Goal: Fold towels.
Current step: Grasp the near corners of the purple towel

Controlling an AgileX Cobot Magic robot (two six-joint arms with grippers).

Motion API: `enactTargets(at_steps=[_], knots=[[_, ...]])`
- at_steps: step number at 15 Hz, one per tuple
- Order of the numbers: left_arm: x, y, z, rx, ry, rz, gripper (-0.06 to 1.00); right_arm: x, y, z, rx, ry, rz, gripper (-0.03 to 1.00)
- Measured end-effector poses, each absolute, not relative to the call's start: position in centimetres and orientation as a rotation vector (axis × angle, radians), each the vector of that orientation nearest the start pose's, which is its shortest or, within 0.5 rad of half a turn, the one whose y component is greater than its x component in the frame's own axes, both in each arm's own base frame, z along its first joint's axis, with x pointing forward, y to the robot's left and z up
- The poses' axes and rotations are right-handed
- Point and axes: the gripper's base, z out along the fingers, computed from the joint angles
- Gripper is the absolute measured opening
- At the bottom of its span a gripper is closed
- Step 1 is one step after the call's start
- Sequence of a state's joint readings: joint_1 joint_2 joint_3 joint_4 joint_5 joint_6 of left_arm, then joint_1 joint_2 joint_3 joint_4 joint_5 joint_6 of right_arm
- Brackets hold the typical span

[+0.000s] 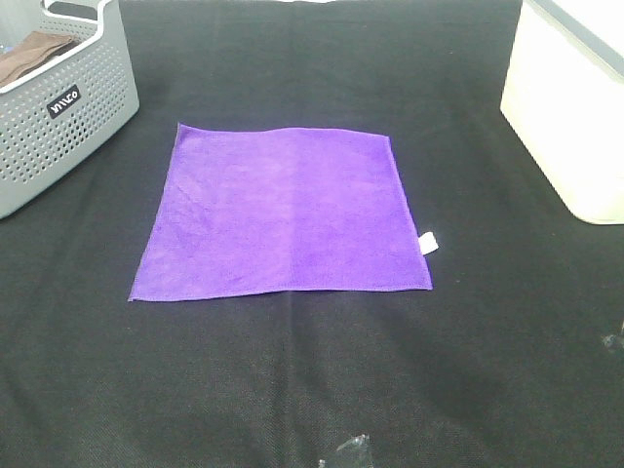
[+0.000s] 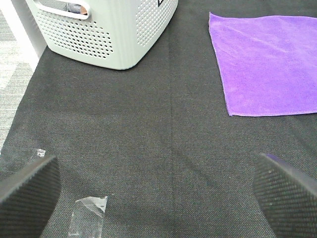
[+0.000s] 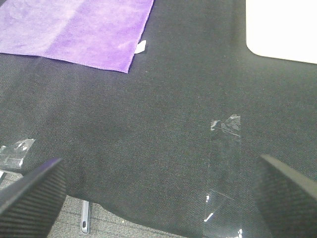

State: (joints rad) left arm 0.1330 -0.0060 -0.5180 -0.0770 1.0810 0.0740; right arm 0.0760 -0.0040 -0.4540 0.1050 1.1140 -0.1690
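A bright purple square towel [image 1: 283, 212] lies flat and unfolded in the middle of the black table cover, with a small white tag [image 1: 428, 244] at its right edge. It also shows in the left wrist view [image 2: 267, 64] and the right wrist view [image 3: 74, 29]. Neither gripper shows in the exterior high view. My left gripper [image 2: 158, 193] is open and empty over bare black cloth, well short of the towel's near left corner. My right gripper [image 3: 158, 193] is open and empty near the table's front edge, short of the towel's near right corner.
A grey perforated basket [image 1: 58, 107] holding a brown cloth [image 1: 29, 54] stands at the back left; it also shows in the left wrist view [image 2: 109, 34]. A white box [image 1: 575, 107] stands at the back right. Clear tape strips [image 3: 225, 163] lie near the front edge.
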Motion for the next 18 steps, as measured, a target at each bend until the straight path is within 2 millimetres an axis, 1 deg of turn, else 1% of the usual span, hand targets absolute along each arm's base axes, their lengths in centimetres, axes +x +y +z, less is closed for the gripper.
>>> enactTargets(at_steps=[1,2,3,4,5,6,7,8,9,10,12,14,16,17,18], knots=[[-0.8,-0.7,28.1,-0.055,2.038,0.038,0.99,-0.3,0.8,26.1,-0.268,2.128,0.073,0.96],[-0.5,-0.7,28.4,-0.056,2.064,0.035,0.99,0.6,0.9,26.5,-0.276,2.186,0.076,0.96],[0.1,-0.6,29.2,-0.058,2.099,0.031,0.99,1.4,1.0,27.3,-0.279,2.24,0.086,0.96],[1.0,-0.5,30.3,-0.06,2.158,0.025,0.99,2.8,1.2,28.4,-0.279,2.303,0.111,0.96],[2.6,-0.3,31.7,-0.064,2.251,0.015,0.99,4.6,1.6,29.5,-0.268,2.372,0.151,0.96],[4.7,0.0,32.8,-0.072,2.362,-0.002,0.99,6.6,1.9,30.7,-0.246,2.423,0.198,0.96],[7.0,0.2,33.3,-0.078,2.459,-0.023,0.99,8.9,2.3,31.8,-0.23,2.461,0.24,0.96],[9.5,0.5,33.4,-0.077,2.544,-0.038,0.99,11.8,2.8,32.1,-0.212,2.51,0.284,0.96],[12.2,0.8,32.9,-0.065,2.631,-0.049,0.99,14.8,3.1,32.0,-0.209,2.544,0.306,0.96],[14.3,1.0,32.0,-0.04,2.699,-0.064,0.99,17.5,3.5,31.4,-0.223,2.577,0.328,0.96],[18.1,1.1,29.4,0.004,2.791,-0.153,0.99,22.0,4.3,29.2,-0.274,2.674,0.397,0.96],[21.7,0.7,27.3,0.021,2.787,-0.287,0.99,25.3,5.0,27.6,-0.285,2.704,0.466,0.96],[26.0,0.3,25.8,0.068,2.765,-0.448,0.99,27.9,5.7,26.4,-0.317,2.717,0.554,0.96],[29.2,0.2,24.3,0.092,2.765,-0.532,0.99,30.0,5.5,24.9,-0.282,2.735,0.662,0.96],[31.2,0.2,23.0,0.116,2.769,-0.571,0.99,31.2,4.9,23.7,-0.218,2.747,0.753,0.96]])
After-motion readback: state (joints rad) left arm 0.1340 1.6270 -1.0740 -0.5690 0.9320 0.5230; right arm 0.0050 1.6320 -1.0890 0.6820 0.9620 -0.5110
